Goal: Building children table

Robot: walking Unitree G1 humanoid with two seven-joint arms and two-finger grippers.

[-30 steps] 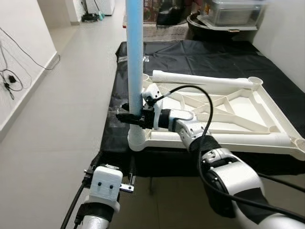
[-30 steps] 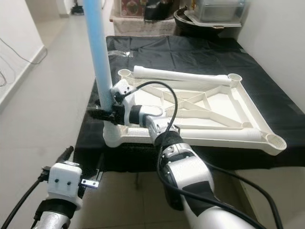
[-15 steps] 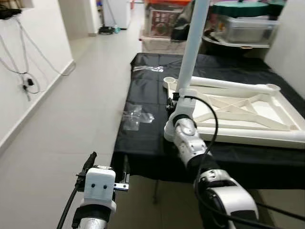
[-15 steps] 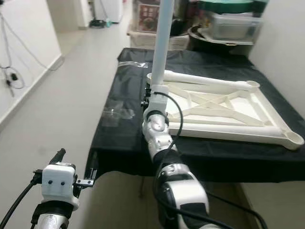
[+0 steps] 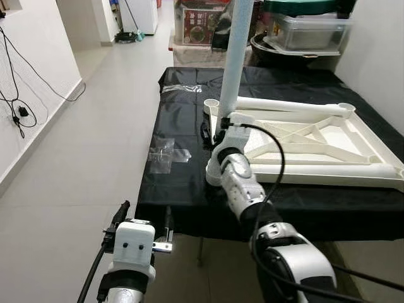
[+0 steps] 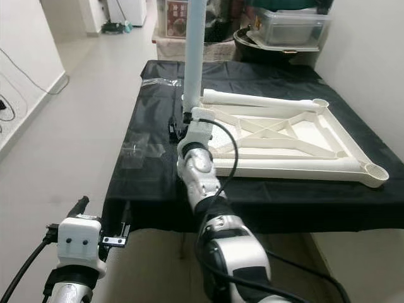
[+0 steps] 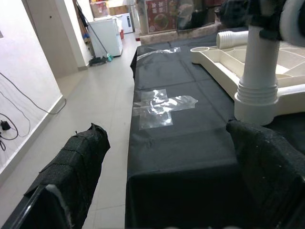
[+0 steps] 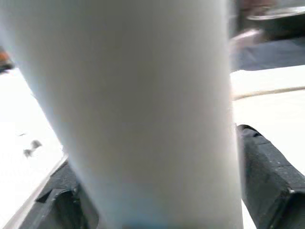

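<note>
A white children's tabletop (image 5: pixel 328 142) lies upside down on a black-covered table (image 5: pixel 183 183). A pale blue leg (image 5: pixel 235 63) stands upright in its near left corner socket (image 7: pixel 257 98). My right gripper (image 5: pixel 213 131) is open around the leg just above the socket, and the leg (image 8: pixel 138 109) sits between its black fingers (image 8: pixel 267 181). My left gripper (image 7: pixel 164 129) hangs open and empty, low in front of the table's near edge. A second white leg (image 5: pixel 284 106) lies along the tabletop's far side.
A cross of clear tape lies on the black cover left of the tabletop, and another (image 5: pixel 183 88) strip lies farther back. Boxes and a lidded bin (image 5: pixel 303 31) stand behind the table. Tiled floor (image 5: pixel 82 158) runs along the left, with cables (image 5: pixel 19 95) on the wall.
The whole view has pulled back and shifted, so the camera has moved. The leg stays upright with my right gripper still around it. The left arm still hangs low.
</note>
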